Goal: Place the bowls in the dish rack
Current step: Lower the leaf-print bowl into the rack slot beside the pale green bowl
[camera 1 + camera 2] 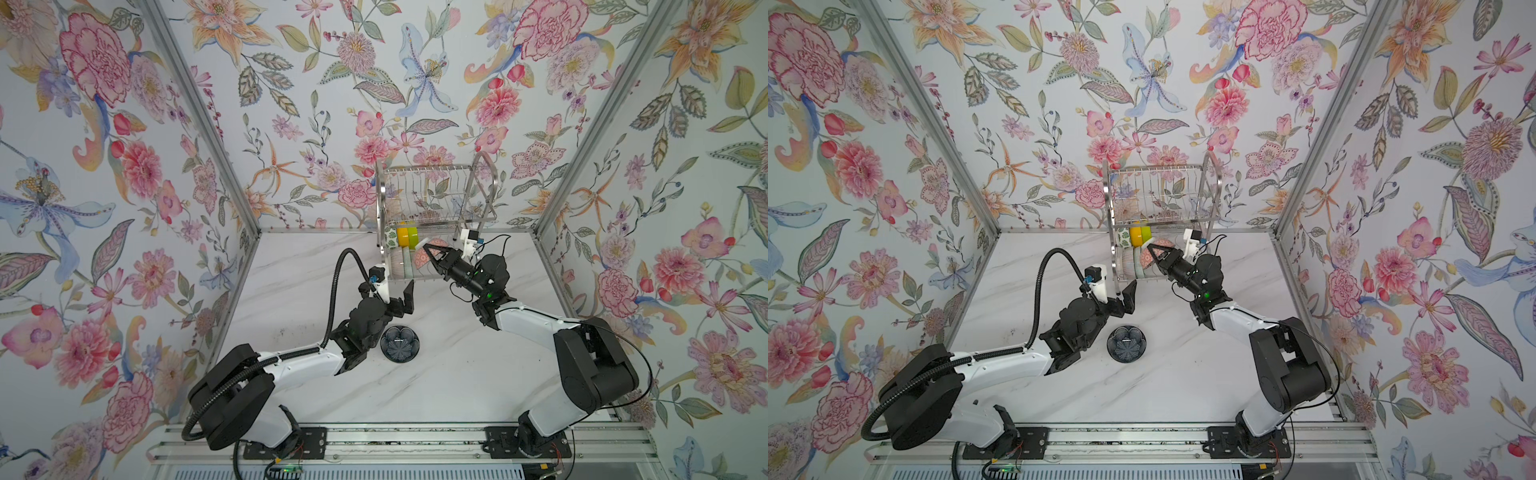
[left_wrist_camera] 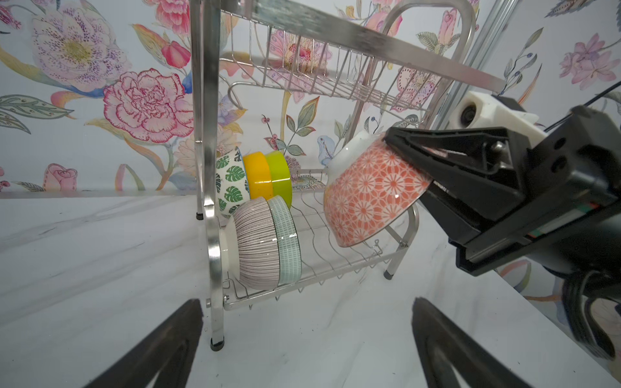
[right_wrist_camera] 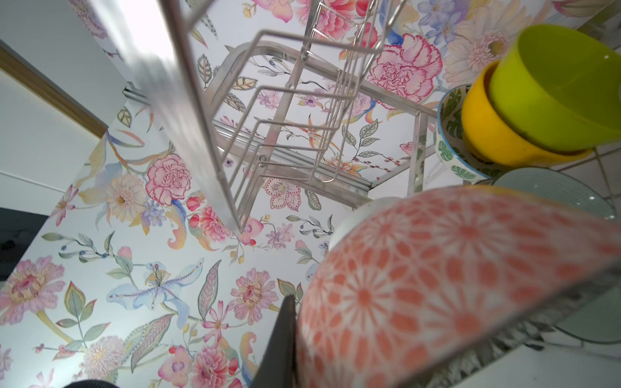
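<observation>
The steel dish rack (image 1: 436,199) (image 1: 1163,195) stands at the back of the table. On its lower shelf a leaf-print bowl (image 2: 230,183), an orange-yellow bowl (image 2: 257,178) and a lime green bowl (image 2: 280,174) stand on edge. A striped bowl (image 2: 257,242) and a pale green bowl (image 2: 285,242) stand in front of them. My right gripper (image 1: 426,248) is shut on the rim of an orange-patterned bowl (image 2: 369,191) (image 3: 437,285), which hangs tilted over the shelf's right part. My left gripper (image 2: 307,302) (image 1: 397,297) is open and holds nothing, just in front of the rack's left leg. A dark blue glass bowl (image 1: 400,344) (image 1: 1126,344) lies on the table beside the left wrist.
Flowered walls close in the white marble table (image 1: 457,374) on three sides. The rack's upper shelf (image 2: 336,67) hangs right above the held bowl. A black cable hose (image 1: 336,282) arches over the left arm. The arms' mounting rail (image 1: 395,440) runs along the front edge.
</observation>
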`<state>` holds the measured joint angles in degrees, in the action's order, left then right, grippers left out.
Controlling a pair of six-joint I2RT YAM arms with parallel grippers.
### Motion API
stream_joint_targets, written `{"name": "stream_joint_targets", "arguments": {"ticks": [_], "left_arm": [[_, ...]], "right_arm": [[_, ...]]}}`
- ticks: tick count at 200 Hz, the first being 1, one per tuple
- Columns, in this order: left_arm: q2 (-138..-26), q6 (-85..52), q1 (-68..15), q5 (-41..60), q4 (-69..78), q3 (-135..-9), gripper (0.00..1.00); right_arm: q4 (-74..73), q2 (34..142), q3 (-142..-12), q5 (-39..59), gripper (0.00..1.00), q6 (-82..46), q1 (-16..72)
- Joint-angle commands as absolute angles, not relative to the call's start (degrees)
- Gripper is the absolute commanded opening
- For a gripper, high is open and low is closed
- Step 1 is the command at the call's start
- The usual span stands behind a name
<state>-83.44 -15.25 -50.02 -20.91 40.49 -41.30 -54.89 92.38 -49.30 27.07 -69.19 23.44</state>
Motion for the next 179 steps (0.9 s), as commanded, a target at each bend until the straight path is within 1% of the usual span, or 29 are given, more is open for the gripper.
{"name": "stream_joint_targets", "arguments": {"ticks": [1,25,35,76,124,179], "left_arm": [[-86.2,-9.9,-50.0,-22.5,36.8,-44.2,0.99],[-89.2,-4.1,-50.4,-26.2,37.0,-46.1,0.99],[-92.0,-1.8,-50.8,-27.2,37.0,-47.1,0.99],[-97.1,7.4,-52.9,-31.3,38.1,-50.9,0.99],[-99.1,7.6,-53.1,-30.8,36.6,-52.4,0.99],[-98.7,7.3,-53.0,-31.2,35.4,-52.3,0.99]], "right_arm": [[-60.9,92.5,-47.5,31.4,0.00,-61.1,21.8],[-64.2,94.5,-46.4,33.8,0.00,-61.1,19.3],[-65.0,95.2,-46.3,34.9,0.00,-61.2,18.4],[-64.1,98.8,-49.3,39.9,0.00,-59.9,15.5],[-61.6,103.1,-53.1,43.6,0.00,-56.1,13.8],[-62.0,109.6,-57.4,44.9,0.00,-54.8,14.5]]}}
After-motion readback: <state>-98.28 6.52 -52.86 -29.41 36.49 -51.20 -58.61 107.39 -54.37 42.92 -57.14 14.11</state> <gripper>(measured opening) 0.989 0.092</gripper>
